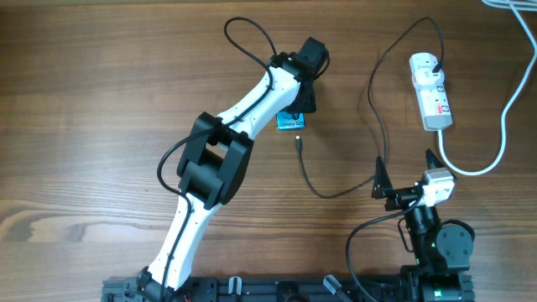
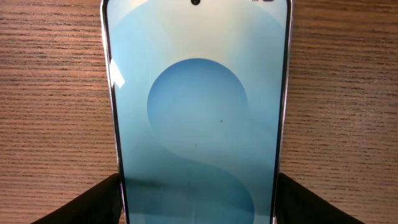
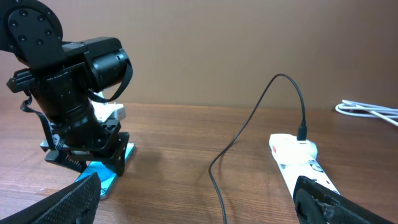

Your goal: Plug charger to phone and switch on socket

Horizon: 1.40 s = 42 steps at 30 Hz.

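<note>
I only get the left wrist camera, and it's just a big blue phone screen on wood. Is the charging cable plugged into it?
Observer: No. The charger tip lies loose on the table, just short of the phone.
Visitor: Where does its other end go?
Observer: Into the white socket, where it is plugged in.
Visitor: What's the other arm doing?
Observer: The right gripper hangs open and empty, away from the phone.
</note>
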{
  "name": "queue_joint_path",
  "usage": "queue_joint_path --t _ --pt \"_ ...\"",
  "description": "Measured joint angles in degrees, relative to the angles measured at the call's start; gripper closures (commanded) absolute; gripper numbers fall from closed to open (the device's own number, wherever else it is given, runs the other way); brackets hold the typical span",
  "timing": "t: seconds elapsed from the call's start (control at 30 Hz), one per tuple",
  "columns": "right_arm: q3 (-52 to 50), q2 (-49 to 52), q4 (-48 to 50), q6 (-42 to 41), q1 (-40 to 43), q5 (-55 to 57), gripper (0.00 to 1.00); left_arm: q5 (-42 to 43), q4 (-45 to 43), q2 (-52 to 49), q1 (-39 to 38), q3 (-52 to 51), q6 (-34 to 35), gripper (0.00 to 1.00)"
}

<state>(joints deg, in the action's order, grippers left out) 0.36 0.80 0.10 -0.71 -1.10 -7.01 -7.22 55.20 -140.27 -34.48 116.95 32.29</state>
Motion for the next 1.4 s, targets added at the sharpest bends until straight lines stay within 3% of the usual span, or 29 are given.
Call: queue_joint_path --t 0.63,0.7,0.87,0.97,1.1,1.23,1.3,1.4 --pt "0.00 0.00 0.04 0.35 0.00 0.79 0.01 1.53 4.37 1.86 0.07 -0.46 -0.11 0.30" --pt "0.00 0.00 0.68 -6.32 0.00 -3.15 0.00 2.78 4.70 3.30 0.15 -0.46 -0.09 0.31" --pt "0.00 0.11 5.11 -48.24 0.00 -10.80 0.00 6.97 4.83 6.80 1.51 -0.46 0.59 0.35" --pt "0.52 0.35 12.00 -58.82 0.00 -12.92 0.01 12.48 4.87 6.93 4.61 -0.46 1.03 0.36" --pt "10.97 6.67 -4.83 -54.10 0.00 -13.77 0.01 23.71 4.79 7.02 9.68 -0.50 1.05 0.36" --pt "37.07 33.33 -33.59 -32.46 -0.11 -7.30 0.00 35.52 4.85 7.10 13.79 -0.61 1.40 0.36" --pt "48.35 48.81 -45.90 -28.11 -0.15 -4.11 0.00 42.34 4.94 7.17 14.47 -0.66 2.29 0.36" --pt "62.07 69.66 -48.11 -25.75 -0.20 -11.52 0.01 52.72 3.34 7.21 14.80 -0.72 3.61 0.36"
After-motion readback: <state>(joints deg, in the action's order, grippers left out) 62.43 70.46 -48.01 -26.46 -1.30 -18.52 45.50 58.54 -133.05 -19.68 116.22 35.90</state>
